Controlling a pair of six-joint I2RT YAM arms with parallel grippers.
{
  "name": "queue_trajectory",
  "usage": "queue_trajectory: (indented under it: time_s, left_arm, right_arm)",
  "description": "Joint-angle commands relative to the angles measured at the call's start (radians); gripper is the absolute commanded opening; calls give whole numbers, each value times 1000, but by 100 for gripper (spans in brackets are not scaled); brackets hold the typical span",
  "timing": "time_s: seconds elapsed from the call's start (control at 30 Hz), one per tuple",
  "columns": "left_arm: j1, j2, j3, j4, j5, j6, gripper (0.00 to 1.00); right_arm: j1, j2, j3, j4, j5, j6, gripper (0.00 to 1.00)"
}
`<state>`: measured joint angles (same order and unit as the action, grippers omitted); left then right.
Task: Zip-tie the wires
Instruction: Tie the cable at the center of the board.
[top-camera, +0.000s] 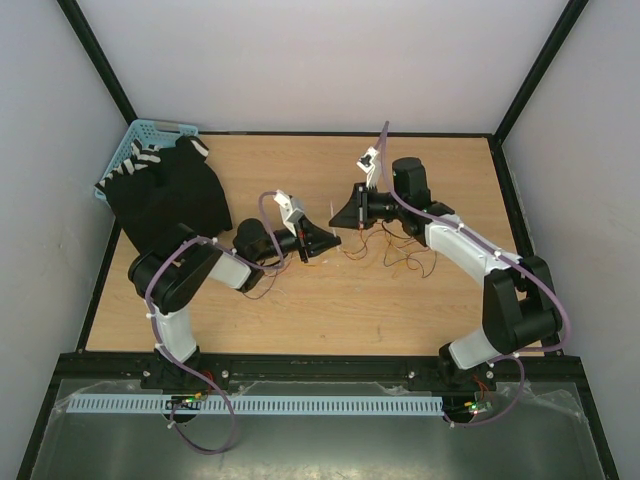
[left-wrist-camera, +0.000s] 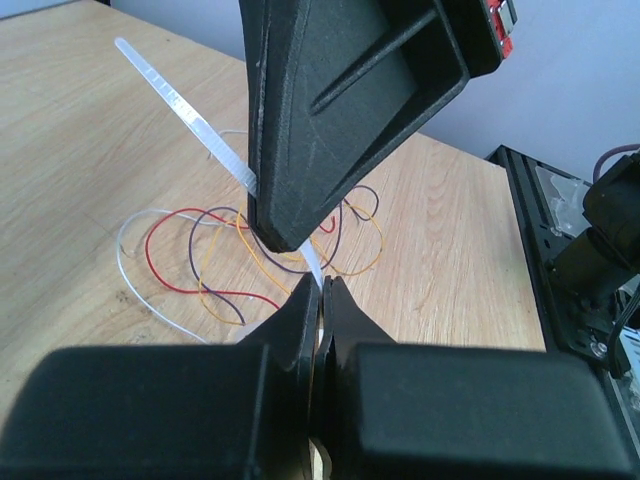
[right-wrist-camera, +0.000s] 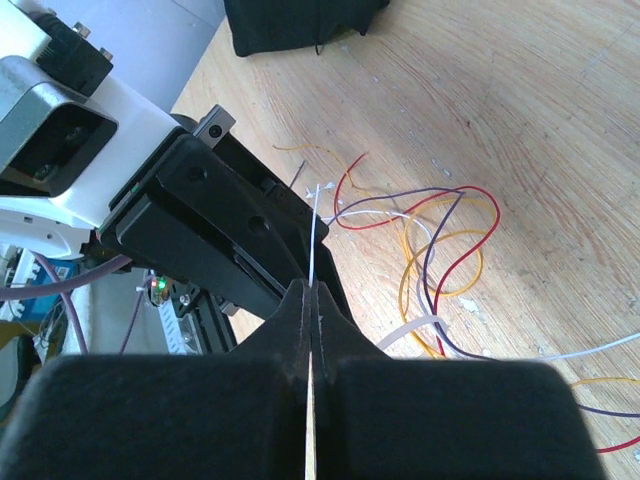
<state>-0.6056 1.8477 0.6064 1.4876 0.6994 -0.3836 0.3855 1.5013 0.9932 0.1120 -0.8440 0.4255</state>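
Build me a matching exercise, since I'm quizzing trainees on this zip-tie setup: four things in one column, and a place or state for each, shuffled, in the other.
Column one:
1. zip tie
2. wires
3. basket
4. left gripper

Column two:
A. far-left corner of the table
B. shut on a white strip
C. coloured loops lying loose
D. straight, pinched at one end

Pairs: 1-D, 2-C, 3-A, 4-B.

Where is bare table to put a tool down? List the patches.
Free: the near table strip between left arm and right arm; the far strip between cloth and right arm. Crowded: the middle, around the wires.
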Motion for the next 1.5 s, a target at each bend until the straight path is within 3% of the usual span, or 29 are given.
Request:
queue_trajectory:
  time_s: [0.0, 1.47]
  left_arm:
    - [-10, 17, -10, -7, 40, 15, 0]
    - [13, 56, -45, -7, 42, 62, 0]
  right_arm:
    - [-6, -23, 94, 39, 5, 4, 0]
    - [-36, 5, 367, -74, 0, -11, 0]
